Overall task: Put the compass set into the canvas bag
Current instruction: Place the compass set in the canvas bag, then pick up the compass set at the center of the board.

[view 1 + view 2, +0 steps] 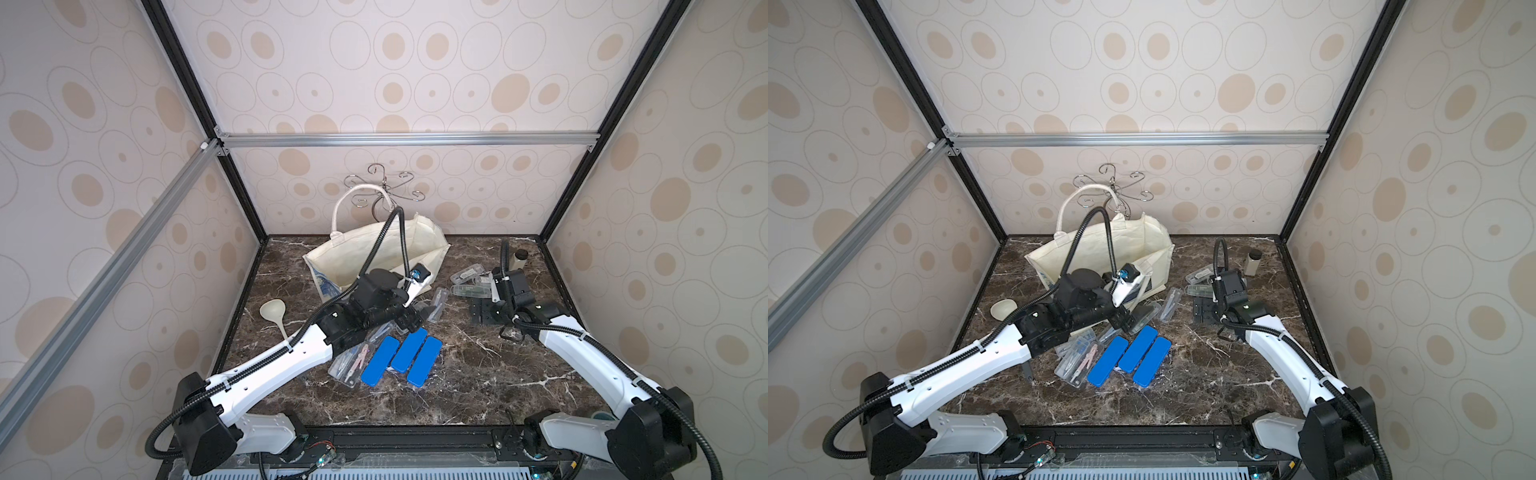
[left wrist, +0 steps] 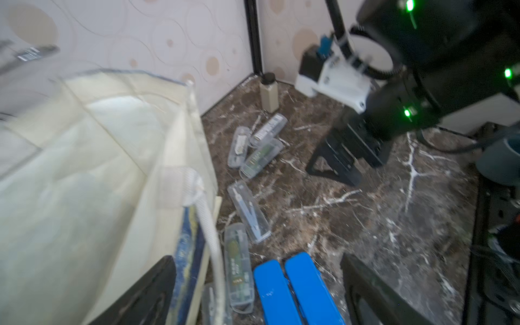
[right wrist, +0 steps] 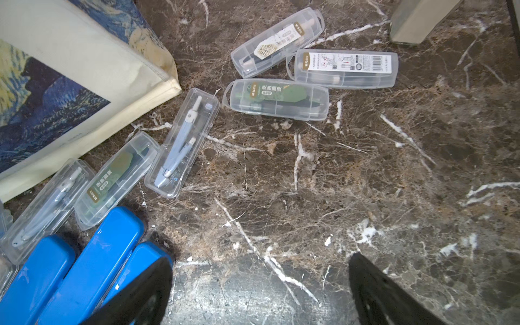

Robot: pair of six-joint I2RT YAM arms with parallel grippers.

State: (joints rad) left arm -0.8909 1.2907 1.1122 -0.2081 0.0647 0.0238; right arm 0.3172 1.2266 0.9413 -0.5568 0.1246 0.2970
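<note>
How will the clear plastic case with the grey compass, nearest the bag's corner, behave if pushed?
The clear plastic case looks rigid and glossy, so it would likely slide on the dark marble table, not bend. Its flat shape makes rolling unlikely.

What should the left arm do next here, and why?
Probably lower the left gripper onto one of the blue cases lying in front of the canvas bag, then close on it. The jaws stand open with nothing held. That case looks nearest to them, and it lies on the table, outside the bag.
</note>
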